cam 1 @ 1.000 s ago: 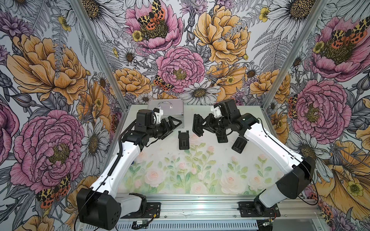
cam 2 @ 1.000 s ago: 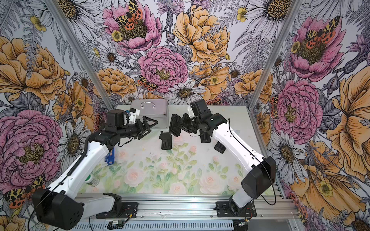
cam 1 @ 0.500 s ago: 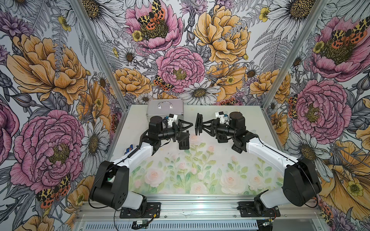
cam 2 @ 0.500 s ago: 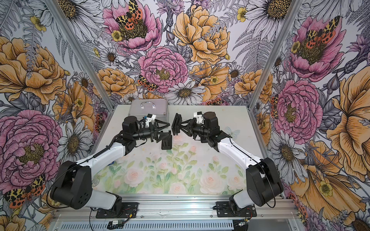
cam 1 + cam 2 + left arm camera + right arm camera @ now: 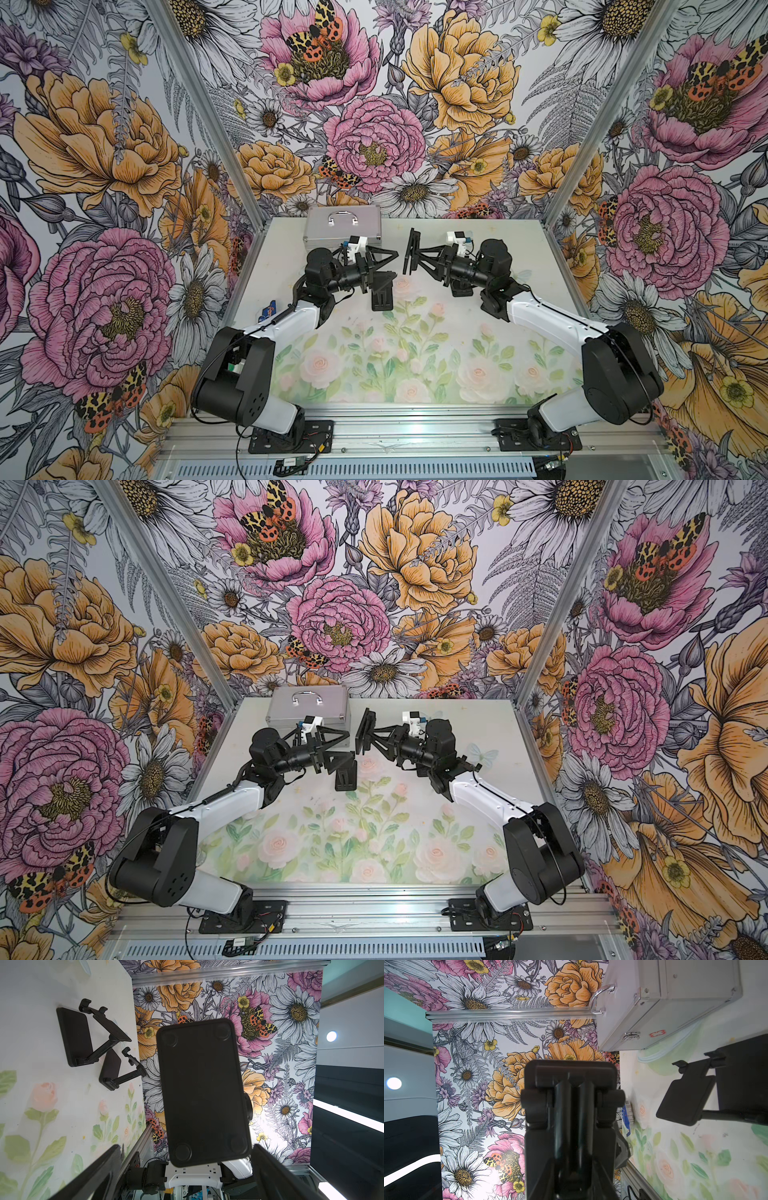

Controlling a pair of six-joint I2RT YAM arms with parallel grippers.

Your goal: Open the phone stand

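My right gripper (image 5: 417, 260) is shut on a black phone stand (image 5: 411, 257), held in the air above the back of the table. The right wrist view shows its hinged arms (image 5: 571, 1105) lying together between my fingers. Its flat base (image 5: 201, 1093), with round feet, faces my left gripper (image 5: 392, 264). That gripper is open with nothing in it, and its fingers (image 5: 276, 1176) stand wide on either side of the base. A small gap separates them in both top views. The same stand (image 5: 365, 737) and left gripper (image 5: 353, 746) face each other there too.
Another black stand (image 5: 382, 296) stands unfolded on the table under my left gripper. Two more unfolded stands (image 5: 79, 1036) (image 5: 113, 1070) sit near the right arm. A silver case (image 5: 343, 224) lies at the back left. A small blue item (image 5: 269, 309) is by the left edge.
Over the last second both grippers have stayed high and turned. The left gripper has moved right toward the stand held by the right gripper. In the last half second little has moved.
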